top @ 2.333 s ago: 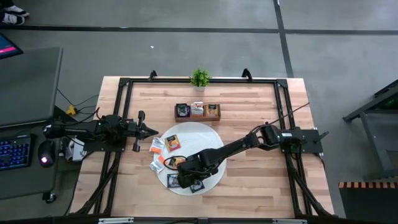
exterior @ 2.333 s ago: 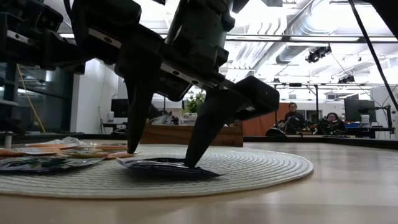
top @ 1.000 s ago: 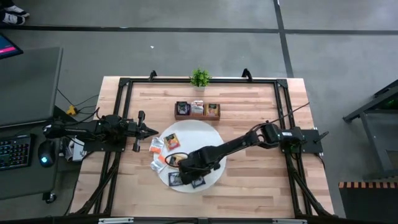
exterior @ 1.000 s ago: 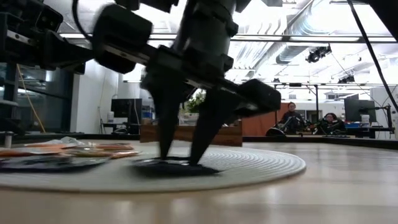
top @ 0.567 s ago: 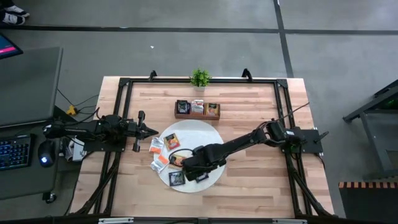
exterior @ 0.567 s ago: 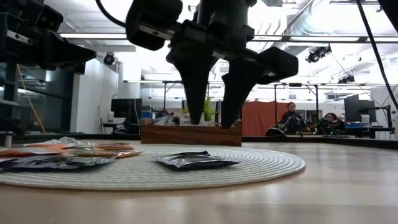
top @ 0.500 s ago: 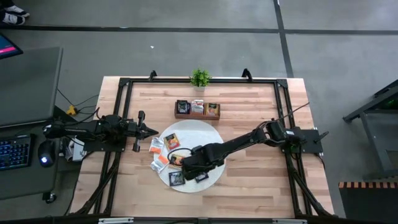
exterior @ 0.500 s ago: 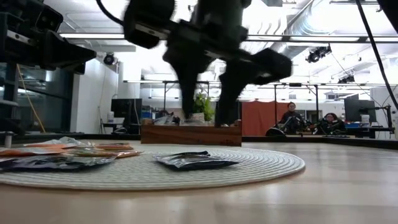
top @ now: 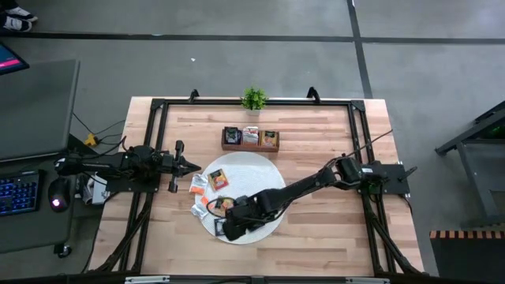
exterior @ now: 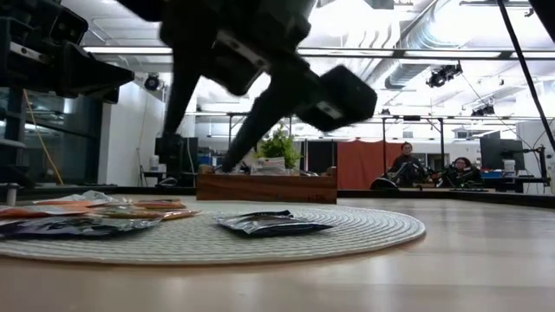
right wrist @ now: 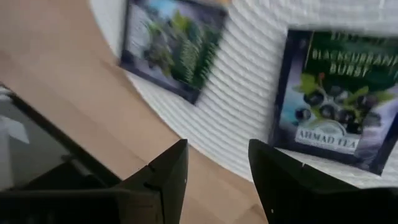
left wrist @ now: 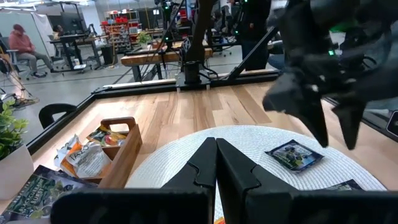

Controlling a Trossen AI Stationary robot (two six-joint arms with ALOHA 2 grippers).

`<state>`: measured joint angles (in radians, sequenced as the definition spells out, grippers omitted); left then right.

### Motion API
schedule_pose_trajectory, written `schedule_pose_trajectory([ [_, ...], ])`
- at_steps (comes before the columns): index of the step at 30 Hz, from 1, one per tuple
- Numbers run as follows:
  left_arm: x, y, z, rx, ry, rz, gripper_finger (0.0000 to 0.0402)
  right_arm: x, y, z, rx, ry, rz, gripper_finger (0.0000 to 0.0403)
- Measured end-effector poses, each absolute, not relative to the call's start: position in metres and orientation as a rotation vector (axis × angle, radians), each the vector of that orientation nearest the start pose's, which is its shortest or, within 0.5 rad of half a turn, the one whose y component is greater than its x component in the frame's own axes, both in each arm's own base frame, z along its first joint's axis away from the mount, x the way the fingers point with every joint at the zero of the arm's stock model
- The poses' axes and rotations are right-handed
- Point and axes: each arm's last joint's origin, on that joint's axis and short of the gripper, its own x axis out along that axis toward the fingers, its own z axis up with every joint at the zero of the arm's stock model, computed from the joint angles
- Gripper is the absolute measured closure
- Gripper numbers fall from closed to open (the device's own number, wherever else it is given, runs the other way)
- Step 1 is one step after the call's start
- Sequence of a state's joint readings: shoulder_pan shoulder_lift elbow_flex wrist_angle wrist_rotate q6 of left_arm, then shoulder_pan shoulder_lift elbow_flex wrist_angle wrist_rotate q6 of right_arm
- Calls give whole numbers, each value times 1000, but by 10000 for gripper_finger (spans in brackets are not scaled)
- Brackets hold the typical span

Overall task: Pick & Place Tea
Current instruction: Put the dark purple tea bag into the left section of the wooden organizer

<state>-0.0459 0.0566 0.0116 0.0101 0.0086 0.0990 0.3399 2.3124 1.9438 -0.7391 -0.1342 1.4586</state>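
The tea lies as small flat sachets on the round white woven mat (top: 260,177): orange and white ones (top: 207,189) on its left part, two black ones (right wrist: 171,53) (right wrist: 339,99) near its near edge. One black sachet (exterior: 269,224) lies flat on the mat in the low view. My right gripper (right wrist: 217,168) hovers open above the mat's near-left edge (top: 223,229), with nothing between its fingers. My left gripper (left wrist: 216,163) is shut, level, at the table's left beside the mat. The wooden tray (top: 250,140) beyond the mat holds sachets.
A small potted plant (top: 253,99) stands at the far edge behind the tray. Black frame rails (top: 158,110) run along the table's edges. Bare wood lies right of the mat (top: 331,221). People sit in the room beyond the table (exterior: 408,165).
My right gripper has risen off the mat, leaving the black sachet it stood on lying flat there. It has then swung toward the mat's near-left edge and tipped less steeply. My left arm has kept still.
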Motion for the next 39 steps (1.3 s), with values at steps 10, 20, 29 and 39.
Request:
schedule_pose_trajectory([
  [10,100,-5,164,100,32,-56,401,457,167,159,1072,1267,-512,237],
  [20,100,-5,164,100,32,-56,401,450,160,143,1049,1297,-557,237],
  [29,100,-5,164,100,32,-56,401,445,152,139,1025,1343,-616,237],
  [39,100,-5,164,100,32,-56,401,433,139,138,926,1414,-754,237],
])
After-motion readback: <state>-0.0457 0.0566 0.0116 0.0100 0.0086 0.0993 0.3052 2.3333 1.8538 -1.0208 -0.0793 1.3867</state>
